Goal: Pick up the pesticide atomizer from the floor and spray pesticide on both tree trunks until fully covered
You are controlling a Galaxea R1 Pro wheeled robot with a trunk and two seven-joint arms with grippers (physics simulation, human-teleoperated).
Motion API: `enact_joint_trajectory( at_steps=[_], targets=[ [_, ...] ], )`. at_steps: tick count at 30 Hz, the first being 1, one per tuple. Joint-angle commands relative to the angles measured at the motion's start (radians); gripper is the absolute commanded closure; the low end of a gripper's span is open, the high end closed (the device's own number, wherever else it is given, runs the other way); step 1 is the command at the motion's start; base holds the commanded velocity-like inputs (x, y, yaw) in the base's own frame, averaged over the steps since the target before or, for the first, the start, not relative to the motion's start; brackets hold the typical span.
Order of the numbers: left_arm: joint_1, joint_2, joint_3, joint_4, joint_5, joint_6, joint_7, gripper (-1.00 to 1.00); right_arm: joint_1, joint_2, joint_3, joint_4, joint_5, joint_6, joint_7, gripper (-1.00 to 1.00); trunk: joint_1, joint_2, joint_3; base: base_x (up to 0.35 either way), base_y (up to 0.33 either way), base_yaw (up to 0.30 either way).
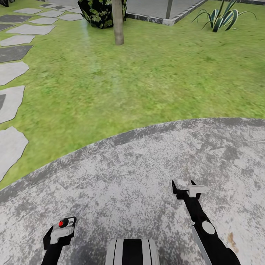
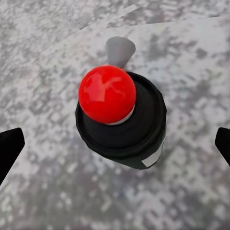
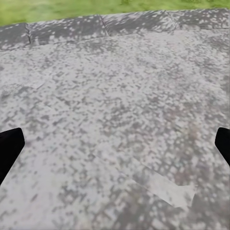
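Head view, L to R: grey stepping slabs (image 1: 13,70) ran along the far-left edge of the grass lawn (image 1: 147,81). Low in the frame the left gripper (image 1: 60,231) sat over the mottled grey stone paving (image 1: 140,176), w/ the pesticide atomizer (image 1: 66,223) between its fingers, red nozzle top showing. In the left wrist view the atomizer (image 2: 122,120) stood in the middle, black body w/ round red cap, a bit of white label at its lower edge, paving beneath it; the black fingertips (image 2: 9,151) showed only at both frame edges. Whether the L jaws were actually clamped on the bottle: no, they were open.

Further back, centre-left, a smooth grey-brown tree trunk (image 1: 117,22) rose out of the grass, w/ a dark leafy shrub (image 1: 99,13) just behind it. Robot's own trunk (image 1: 132,252) was at the bottom centre.

The right gripper (image 1: 186,188) hung over the paving, holding nothing. Right wrist view: black fingertips (image 3: 9,151) far apart at the frame edges, so jaws wide, paving (image 3: 115,120) between them. Far right, a spiky striped plant (image 1: 221,16) grew on the lawn.
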Motion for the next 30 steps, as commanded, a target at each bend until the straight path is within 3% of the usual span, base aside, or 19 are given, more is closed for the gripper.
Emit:
enact_joint_trajectory(
  at_steps=[1, 21, 22, 30],
  targets=[
    [0.0, 0.0, 0.0, 0.001, -0.004, -0.003, 0.005, -1.0, 0.0, 0.0, 0.0, 0.0, -0.002, -0.003, 0.0, -1.0, 0.0, 0.0, 0.0, 0.0, 0.0, 0.0],
    [-0.001, 0.0, -0.001, -0.001, -0.004, -0.003, 0.005, -1.0, 0.0, 0.0, 0.0, 0.001, 0.0, -0.003, 0.0, -1.0, 0.0, 0.0, 0.0, 0.024, 0.0, 0.0],
    [-0.001, 0.0, -0.001, -0.001, -0.004, -0.003, 0.005, 1.0, 0.0, 0.0, 0.0, 0.001, 0.0, -0.003, 0.0, -1.0, 0.0, 0.0, 0.0, 0.0, 0.0, 0.0],
    [0.0, -0.001, -0.001, 0.0, -0.004, -0.003, 0.005, 1.0, 0.0, 0.0, 0.0, 0.001, 0.0, -0.002, -0.001, -1.0, 0.0, 0.0, 0.0, 0.0, 0.0, 0.0]
  ],
)
